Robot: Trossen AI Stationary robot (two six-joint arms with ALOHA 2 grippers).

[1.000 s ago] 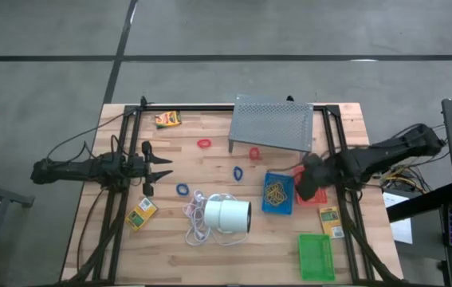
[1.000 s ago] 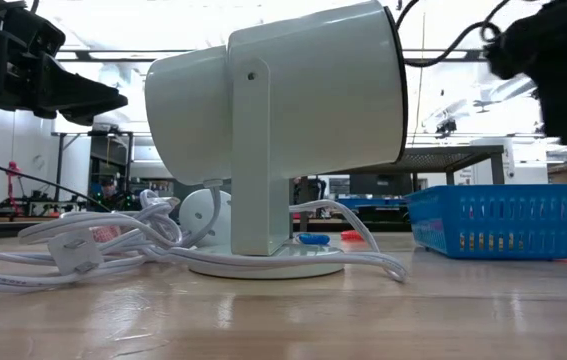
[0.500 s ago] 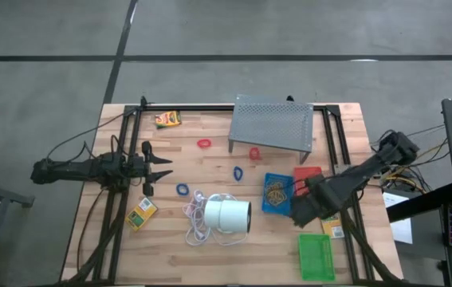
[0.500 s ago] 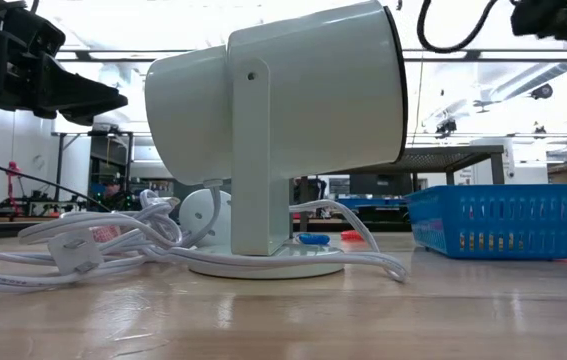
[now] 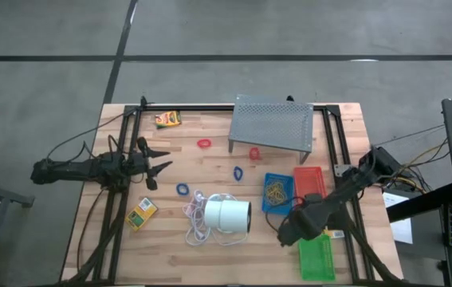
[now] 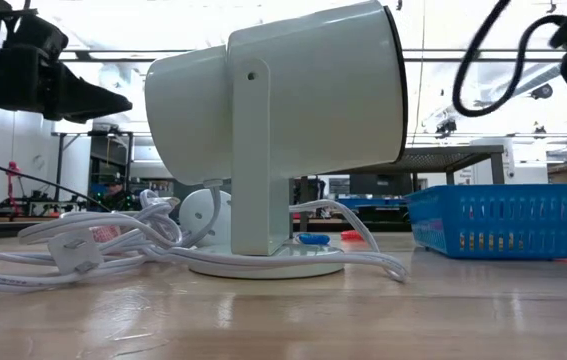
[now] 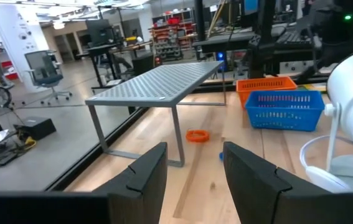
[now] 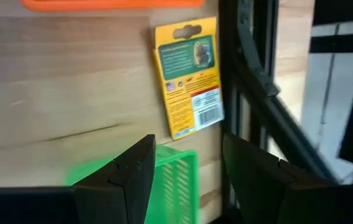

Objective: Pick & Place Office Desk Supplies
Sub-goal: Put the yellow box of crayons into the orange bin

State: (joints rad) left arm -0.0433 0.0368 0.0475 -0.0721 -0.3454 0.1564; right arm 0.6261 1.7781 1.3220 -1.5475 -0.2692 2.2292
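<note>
One yellow-orange box [image 8: 187, 74] beside green tray [image 8: 175, 180].

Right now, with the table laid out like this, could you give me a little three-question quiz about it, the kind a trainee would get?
1. True or false: the blue tray holds tan rubber bands.
2. Which tray lies nearest the right gripper? A) red tray B) green tray C) blue tray
3. Fill in: the small yellow box in the right wrist view lies flat on the ____.

Key: 1 true. 2 B, the green tray; the red tray lies farther off. 3 table.
</note>
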